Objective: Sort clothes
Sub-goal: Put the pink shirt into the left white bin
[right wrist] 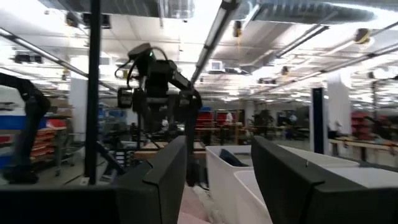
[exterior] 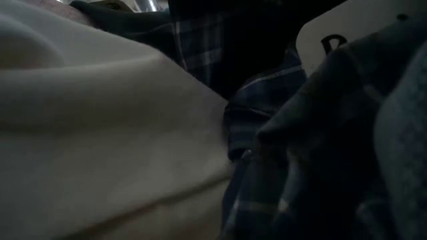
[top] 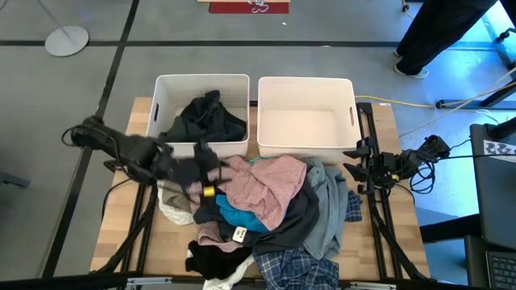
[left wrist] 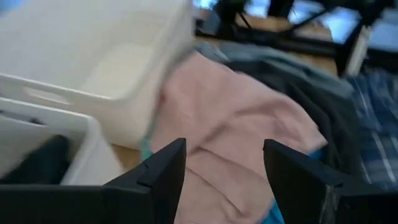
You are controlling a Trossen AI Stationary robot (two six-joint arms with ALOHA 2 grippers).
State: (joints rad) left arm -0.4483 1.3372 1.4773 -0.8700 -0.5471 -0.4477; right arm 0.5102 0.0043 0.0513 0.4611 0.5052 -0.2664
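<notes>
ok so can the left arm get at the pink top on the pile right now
Probably yes. The left gripper hangs open right over the pink garment, which lies on top of the heap with nothing covering it. In the left wrist view the pink cloth shows between the fingers, with nothing in between.

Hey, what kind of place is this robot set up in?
Probably a big industrial lab or workshop: exposed ceiling ducts and strip lights, red storage shelving in the background, and a grey taped concrete floor around the wooden table.
</notes>
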